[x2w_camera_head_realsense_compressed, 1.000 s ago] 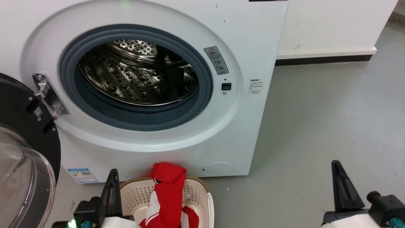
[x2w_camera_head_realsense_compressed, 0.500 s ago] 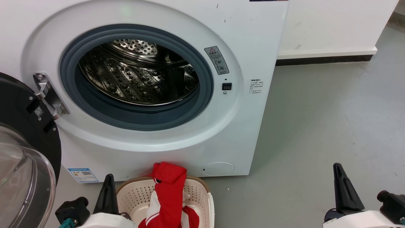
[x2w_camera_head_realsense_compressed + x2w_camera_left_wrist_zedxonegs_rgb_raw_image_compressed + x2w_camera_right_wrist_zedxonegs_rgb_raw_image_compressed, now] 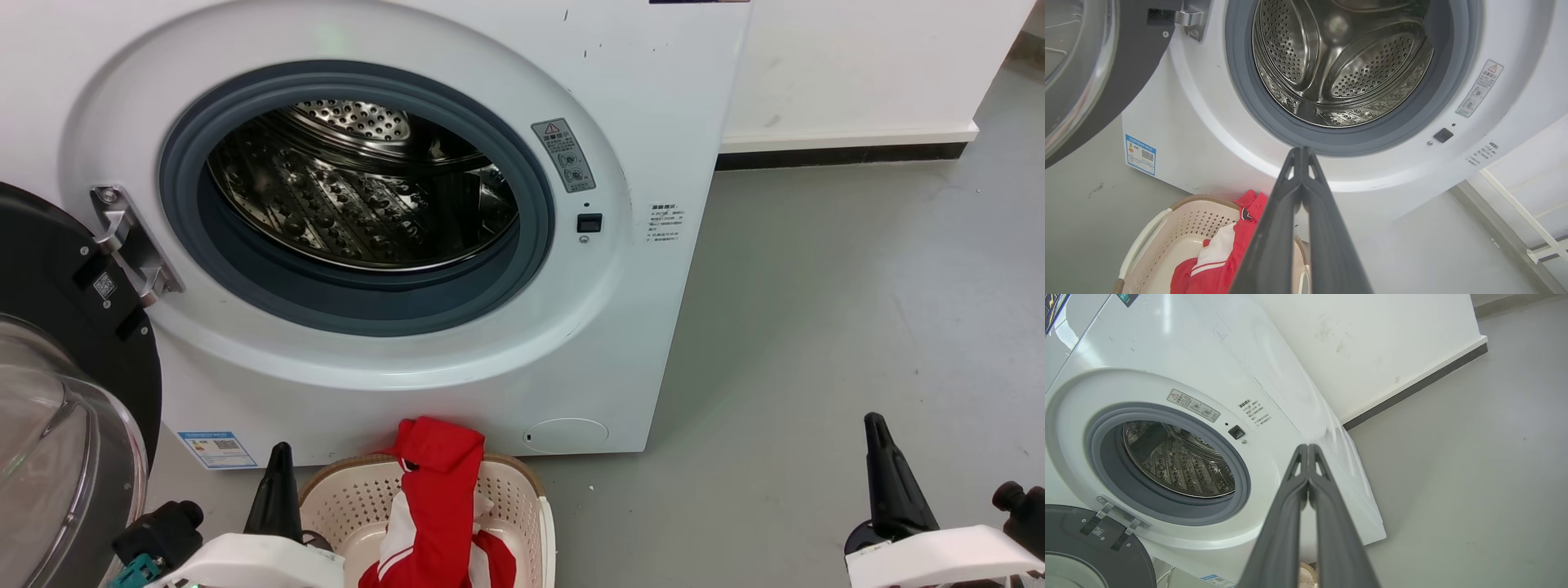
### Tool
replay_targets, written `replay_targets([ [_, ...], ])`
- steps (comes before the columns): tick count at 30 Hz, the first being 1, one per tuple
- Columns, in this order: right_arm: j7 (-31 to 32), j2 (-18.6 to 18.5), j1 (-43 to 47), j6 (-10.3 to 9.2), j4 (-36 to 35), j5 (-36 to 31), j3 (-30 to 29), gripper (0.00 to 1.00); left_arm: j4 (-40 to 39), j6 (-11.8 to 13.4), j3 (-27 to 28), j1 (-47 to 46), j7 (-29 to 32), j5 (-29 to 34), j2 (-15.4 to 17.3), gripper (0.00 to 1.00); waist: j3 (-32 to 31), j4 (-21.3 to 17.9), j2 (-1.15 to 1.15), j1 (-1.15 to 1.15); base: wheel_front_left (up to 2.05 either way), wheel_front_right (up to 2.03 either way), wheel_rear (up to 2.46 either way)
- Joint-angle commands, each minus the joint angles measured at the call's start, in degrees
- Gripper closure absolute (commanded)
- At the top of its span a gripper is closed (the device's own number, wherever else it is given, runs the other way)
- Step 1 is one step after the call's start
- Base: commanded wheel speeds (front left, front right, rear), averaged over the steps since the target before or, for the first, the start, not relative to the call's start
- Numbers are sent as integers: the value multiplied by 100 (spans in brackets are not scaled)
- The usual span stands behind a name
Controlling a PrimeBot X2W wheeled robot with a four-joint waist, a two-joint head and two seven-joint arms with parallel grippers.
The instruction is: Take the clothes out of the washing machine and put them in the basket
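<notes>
Seems to be the closing step: find the clothes (image 3: 437, 506) already in the basket (image 3: 514, 490), heaped inside with one red fold draped over the far rim, just beside the foot of the washer (image 3: 637, 343). See no fabric in the drum (image 3: 1339, 73), though cannot check its near floor behind the seal (image 3: 537, 237). Find the left gripper (image 3: 1301, 152) pinched shut on nothing, hovering just beside the basket on its left. Find the right gripper (image 3: 1307, 448) likewise closed and empty, well apart over bare floor (image 3: 816, 327). To finish well, draw both arms back slowly and level. Keep the left gripper off the basket's rim so as not to tip or drag it, avoid snagging the hanging fold, and steer clear of the open door (image 3: 41, 261) at the left. Would be wise to look into the drum once more before calling it done. Against a second ago, note a slight shift of the whole head view and put that down to the camera. See the left wrist turned, with more pale forearm (image 3: 253, 563) in sight and its dark knob (image 3: 159, 523) swung out to the left. See the right wrist turned likewise. Find clothes and basket lying as they did.
</notes>
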Motion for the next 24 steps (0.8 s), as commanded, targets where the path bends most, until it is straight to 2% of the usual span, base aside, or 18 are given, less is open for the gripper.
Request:
replay_targets([
  [1, 50, -53, -192, -1, -25, 264, -7, 100, -43, -37, 39, -169, 49, -249, 9, 100, 0, 4, 0, 0, 0, 0, 0],
  [24, 465, -92, -448, -1, 221, 2075, -59, 100, 115, -224, 169, -400, 492, -2080, 13, 100, 6, 58, 0, 0, 0, 0, 0],
])
